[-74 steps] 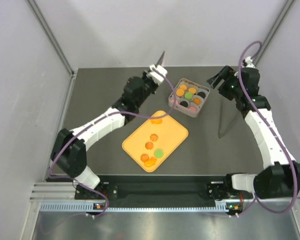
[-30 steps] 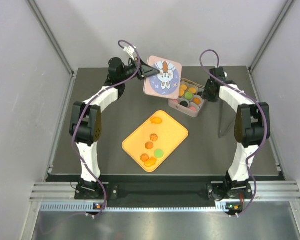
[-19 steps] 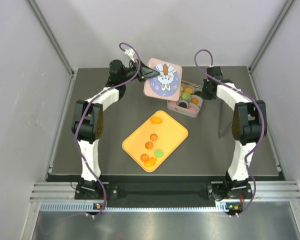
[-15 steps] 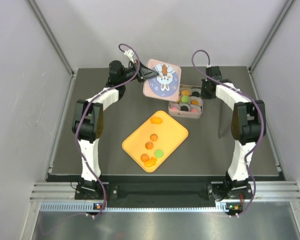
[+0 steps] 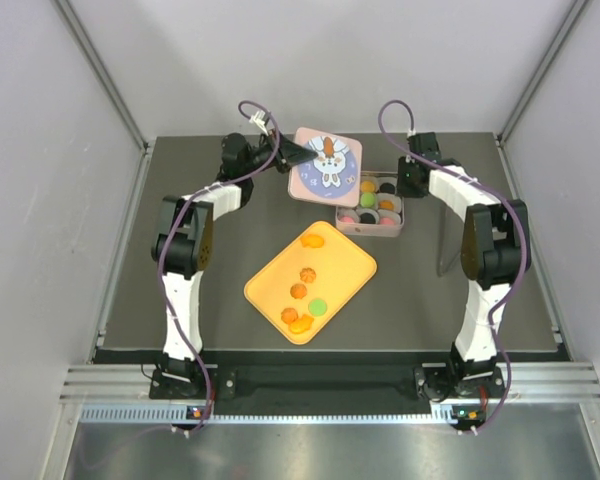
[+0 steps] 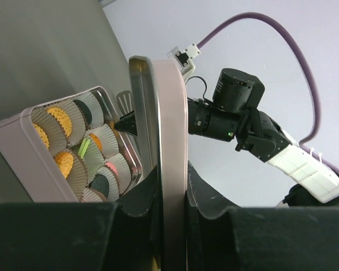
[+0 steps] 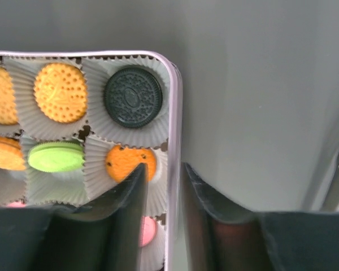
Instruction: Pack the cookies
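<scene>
Cookies [image 7: 59, 92] sit in the paper cups of the pink tin [image 7: 174, 101]. About five loose cookies [image 5: 306, 275] lie on the orange tray [image 5: 345, 262], right next to the tin on the table [image 5: 420, 290]. Right pincer [image 7: 163, 168] straddles the tin's wall; whether it pinches or is slack cannot be told. Left pincer [image 6: 172, 175] is clamped on the lid [image 5: 325, 172], held just beside the tin.

Risk: if lowered now, the lid would likely strike the right fingers or seat skew.

Compared with a second ago, the tin sits squarer and the lid is in about the same place.

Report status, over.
Left tool shut on lid, raised beside tin. Right tool straddles tin wall. Some cookies in tin cups, others loose on orange tray.
</scene>
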